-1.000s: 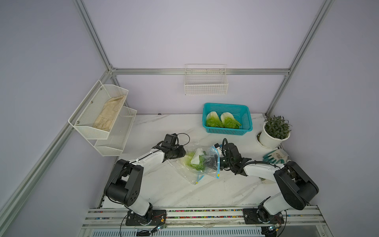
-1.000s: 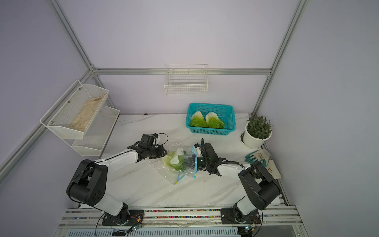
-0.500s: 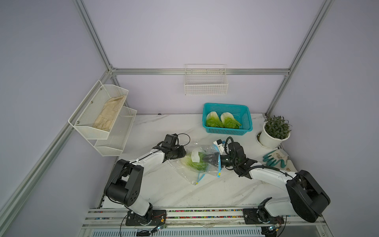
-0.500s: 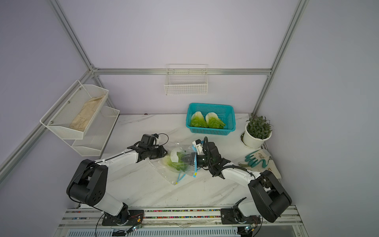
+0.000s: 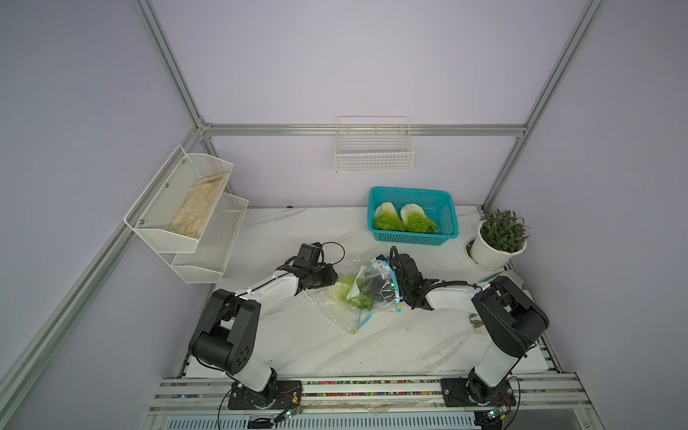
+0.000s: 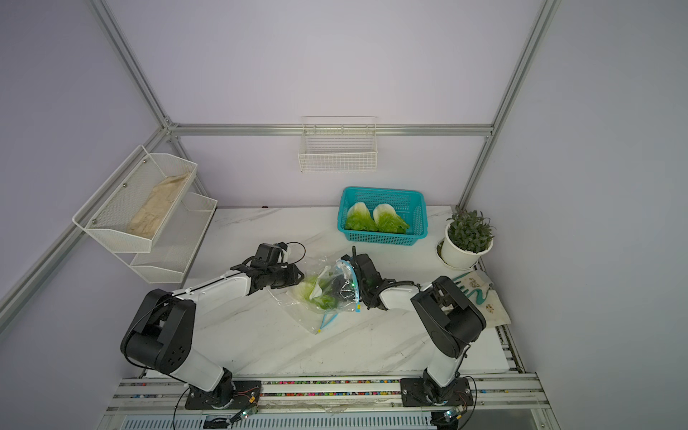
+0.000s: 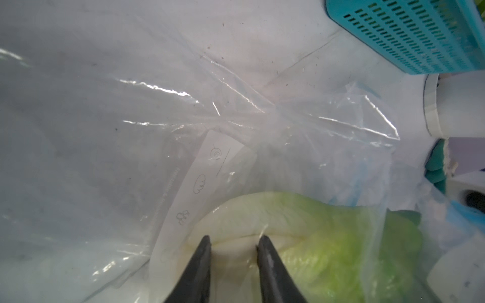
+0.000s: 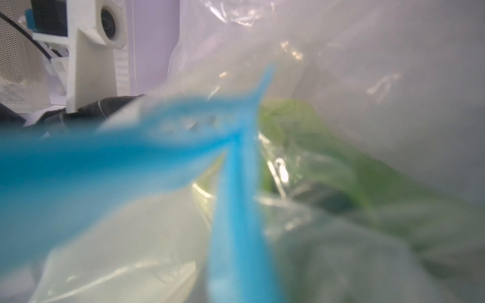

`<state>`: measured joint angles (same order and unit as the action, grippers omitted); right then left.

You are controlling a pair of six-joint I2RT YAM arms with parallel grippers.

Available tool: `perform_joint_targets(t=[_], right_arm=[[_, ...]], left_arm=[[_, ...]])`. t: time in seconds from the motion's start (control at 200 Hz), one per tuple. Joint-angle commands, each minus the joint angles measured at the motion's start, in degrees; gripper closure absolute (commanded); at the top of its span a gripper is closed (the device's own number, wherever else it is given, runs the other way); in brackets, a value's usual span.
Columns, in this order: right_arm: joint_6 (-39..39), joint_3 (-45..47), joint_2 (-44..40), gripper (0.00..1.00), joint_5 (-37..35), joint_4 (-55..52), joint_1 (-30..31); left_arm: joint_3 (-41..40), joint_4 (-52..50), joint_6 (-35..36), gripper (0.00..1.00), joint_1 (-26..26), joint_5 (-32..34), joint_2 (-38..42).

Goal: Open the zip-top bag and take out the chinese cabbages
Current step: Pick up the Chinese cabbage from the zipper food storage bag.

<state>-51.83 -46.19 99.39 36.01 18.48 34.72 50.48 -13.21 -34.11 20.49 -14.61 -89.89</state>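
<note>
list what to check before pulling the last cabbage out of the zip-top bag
1. bag mouth open: ok, the zip-top bag has its blue zip strip gaping around the right gripper, which reaches in.
2. right gripper's hold on the cabbage in the bag: cannot tell, plastic and leaves hide its jaws.
3. left gripper steadying the bag: not ok, jaws apart, tips only at the plastic over the cabbage's white base.
4. room in the teal basket: ok, bare floor beside two cabbages.
</note>
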Motion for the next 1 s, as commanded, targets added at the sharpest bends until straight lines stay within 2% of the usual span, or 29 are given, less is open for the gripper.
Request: perform_joint_targets(t=[0.0, 0.1, 0.25, 0.345, 0.44, 0.495, 0.65, 0.78, 0.925, 0.995], right_arm=[[1.38, -0.41, -0.02, 1.0, -0.16, 0.52, -1.05], [4.91, 0.23, -0.19, 1.0, 3.08, -0.71, -2.99], [10.86, -0.7, 0.47, 1.0, 6.3, -3.73, -4.46], [14.7, -2.14, 1.54, 1.0, 6.77, -7.18, -4.63], [14.27, -1.97, 2.2, 1.0, 6.56, -7.23, -5.49], [13.83, -1.95, 2.54, 1.0, 6.12, -7.23, -5.95], [13.43, -2.19, 3.0, 1.0, 5.93, -7.14, -6.67], [13.26, -2.23, 2.93, 1.0, 5.83, -7.1, -6.95], [13.42, -2.15, 2.34, 1.0, 6.05, -7.05, -7.33], [13.69, -2.06, 1.76, 1.0, 6.09, -7.05, -7.6]], left_arm=[[-3.22, -0.5, -0.82, 0.47, -0.75, -0.55, 4.29], [-4.95, 0.29, -2.11, 0.31, -2.56, -1.71, 6.9], [-7.75, 3.37, -5.46, 0.2, -3.83, -5.63, 8.43], [-9.69, 7.55, -8.65, 0.17, -3.98, -8.97, 8.46], [-11.11, 9.19, -10.0, 0.19, -3.97, -10.28, 8.43], [-12.24, 9.73, -10.87, 0.24, -4.04, -10.05, 10.46], [-15.87, 16.35, -16.17, 0.55, -4.03, -11.0, 11.58], [-16.48, 18.91, -17.39, 0.81, -4.06, -11.12, 11.27], [-17.1, 19.99, -16.81, 1.0, -4.06, -10.92, 10.13], [-17.8, 20.3, -16.45, 1.0, -4.16, -9.66, 10.15]])
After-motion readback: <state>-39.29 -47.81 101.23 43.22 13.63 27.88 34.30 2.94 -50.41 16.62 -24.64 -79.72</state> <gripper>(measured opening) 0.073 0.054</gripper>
